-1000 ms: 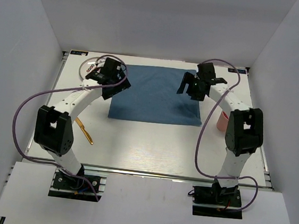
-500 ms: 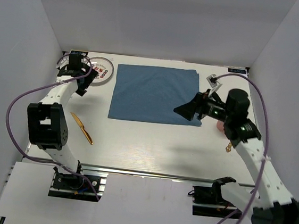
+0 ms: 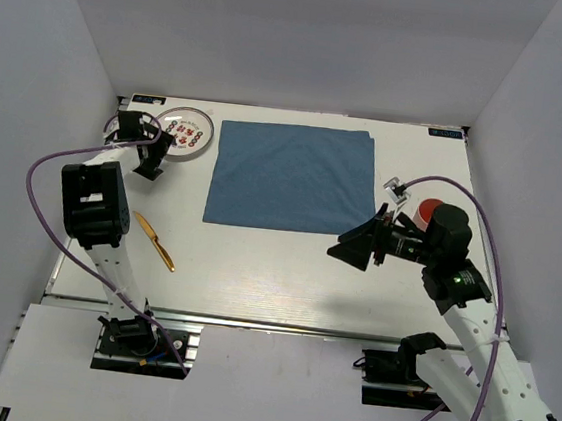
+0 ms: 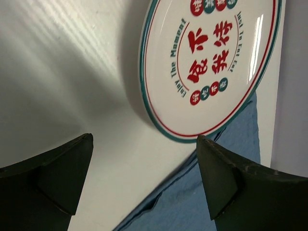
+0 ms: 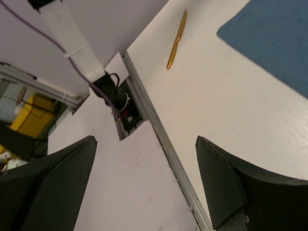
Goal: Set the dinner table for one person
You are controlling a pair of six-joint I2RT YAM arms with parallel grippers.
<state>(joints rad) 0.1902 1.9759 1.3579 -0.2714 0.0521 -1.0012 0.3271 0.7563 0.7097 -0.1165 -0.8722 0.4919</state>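
Note:
The dinner table (image 3: 274, 275) is a large white top with a metal rail (image 5: 166, 142) along its front. A blue cloth (image 3: 290, 176) lies flat at its middle back. A white plate with red and green print (image 3: 186, 125) lies at the back left, beside the cloth. A gold knife (image 3: 154, 240) lies at the front left. A red cup (image 3: 427, 212) stands at the right. My left gripper (image 3: 151, 161) is open and empty just in front of the plate (image 4: 211, 62). My right gripper (image 3: 345, 248) is open and empty above the table, in front of the cloth's near right corner.
White walls close the table in on three sides. The right wrist view looks over the front rail and shows the knife (image 5: 176, 39), the cloth's corner (image 5: 274, 38) and the left arm's base with its cables (image 5: 115, 96).
My left gripper has swung from the cloth's left edge to the plate at the far left. My right arm has drawn back from the cloth's far right corner toward the front, uncovering the red cup.

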